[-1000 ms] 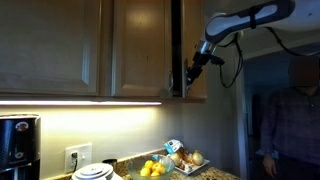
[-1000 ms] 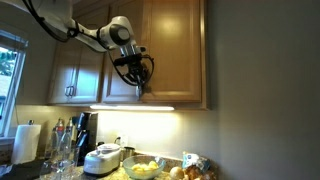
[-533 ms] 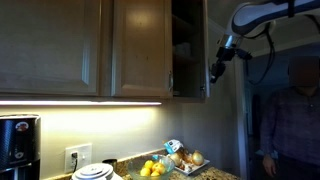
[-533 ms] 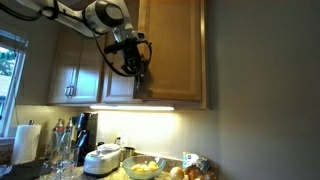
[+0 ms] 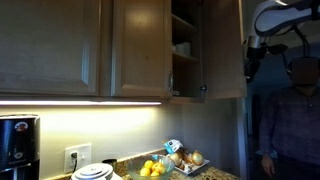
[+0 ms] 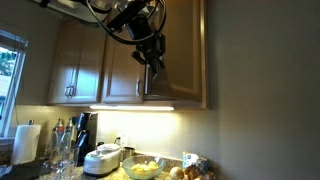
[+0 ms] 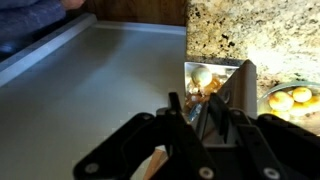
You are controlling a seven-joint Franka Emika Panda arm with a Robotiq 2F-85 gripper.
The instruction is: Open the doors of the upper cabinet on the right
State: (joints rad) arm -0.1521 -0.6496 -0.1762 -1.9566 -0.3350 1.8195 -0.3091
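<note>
The upper cabinet (image 5: 185,75) shows in both exterior views. Its left door (image 5: 140,50) is closed. Its right door (image 5: 225,50) is swung wide open and also shows in the other exterior view (image 6: 182,45). Inner shelves hold white cups (image 5: 183,47). My gripper (image 5: 250,68) is at the open door's free edge, low down, as an exterior view (image 6: 153,62) also shows. In the wrist view the fingers (image 7: 205,112) are opening at the door's edge; the bar handle is hidden by them.
A person (image 5: 295,110) stands close beyond the open door. Below, the granite counter (image 7: 230,30) holds a bowl of yellow fruit (image 5: 152,168), a packet (image 5: 178,148), a white cooker (image 5: 92,172) and a coffee machine (image 5: 15,140). A cabinet with door handles adjoins.
The gripper has swung outward with the right door, which went from slightly ajar to wide open. The shelves and cups have come into sight.
</note>
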